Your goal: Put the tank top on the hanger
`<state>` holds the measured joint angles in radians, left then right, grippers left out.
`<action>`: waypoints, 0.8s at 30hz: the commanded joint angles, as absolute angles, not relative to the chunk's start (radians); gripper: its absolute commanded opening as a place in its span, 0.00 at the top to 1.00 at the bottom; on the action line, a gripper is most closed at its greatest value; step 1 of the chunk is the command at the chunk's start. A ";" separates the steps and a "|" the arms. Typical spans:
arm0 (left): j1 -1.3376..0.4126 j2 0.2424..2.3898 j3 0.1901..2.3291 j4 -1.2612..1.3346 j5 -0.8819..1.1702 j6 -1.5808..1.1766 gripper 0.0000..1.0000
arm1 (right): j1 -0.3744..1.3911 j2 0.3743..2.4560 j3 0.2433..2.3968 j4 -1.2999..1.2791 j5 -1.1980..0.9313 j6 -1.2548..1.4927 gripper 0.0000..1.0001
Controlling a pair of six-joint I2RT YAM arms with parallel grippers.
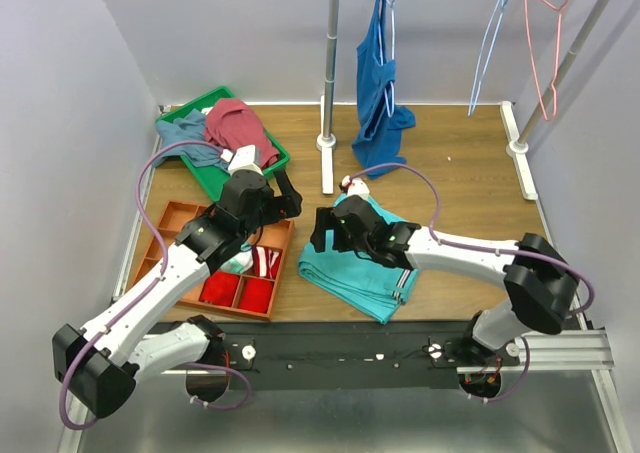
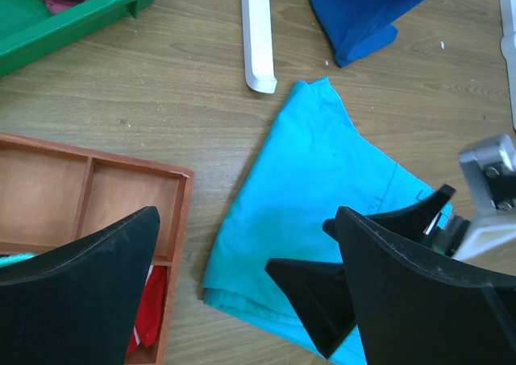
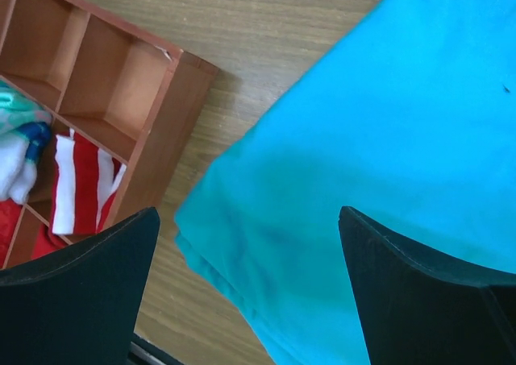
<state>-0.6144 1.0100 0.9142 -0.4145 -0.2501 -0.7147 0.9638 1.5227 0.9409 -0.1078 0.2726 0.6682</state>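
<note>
Left gripper (image 2: 246,220) jaws spread, empty; right gripper (image 3: 250,216) jaws likewise, over turquoise trousers (image 1: 360,273). Tank top (image 1: 238,123) bunched in green tray (image 1: 215,178), ungrasped. Hanger (image 1: 490,43) hangs back right, well apart. Judged step: approach, pick not yet made. Next you send left arm to tray, pinch maroon cloth.

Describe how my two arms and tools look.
Left arm and right arm match: white links, bulky black joints, a purple cable looping along each. Left tool and right tool are black, with two broad wedge-shaped fingers.
</note>
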 commanded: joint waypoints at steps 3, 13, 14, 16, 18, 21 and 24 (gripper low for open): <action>-0.606 0.968 0.914 -0.439 -0.265 -0.693 0.01 | 0.930 1.638 0.980 0.122 0.160 0.707 0.00; -0.601 0.968 0.927 -0.445 -0.272 -0.695 0.01 | 0.928 1.818 1.037 0.290 0.051 0.813 0.00; -0.601 0.968 0.925 -0.446 -0.273 -0.695 0.01 | 0.928 1.833 1.035 0.294 0.049 0.821 0.00; -0.600 0.966 0.927 -0.448 -0.272 -0.693 0.01 | 0.928 1.853 1.031 0.266 0.063 0.850 0.00; -0.598 0.968 0.931 -0.453 -0.273 -0.686 0.01 | 0.930 1.835 0.965 0.264 0.093 0.864 0.00; -0.595 0.971 0.937 -0.454 -0.275 -0.678 0.01 | 0.928 1.776 0.865 0.221 0.158 0.888 0.00; -0.592 0.983 0.946 -0.449 -0.267 -0.667 0.01 | 0.916 1.721 0.807 0.112 0.224 0.903 0.00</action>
<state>-0.6010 0.9802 0.9142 -0.4519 -0.2523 -0.6952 0.9276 1.7863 0.9028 0.2661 0.1093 0.8597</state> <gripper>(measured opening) 0.988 0.997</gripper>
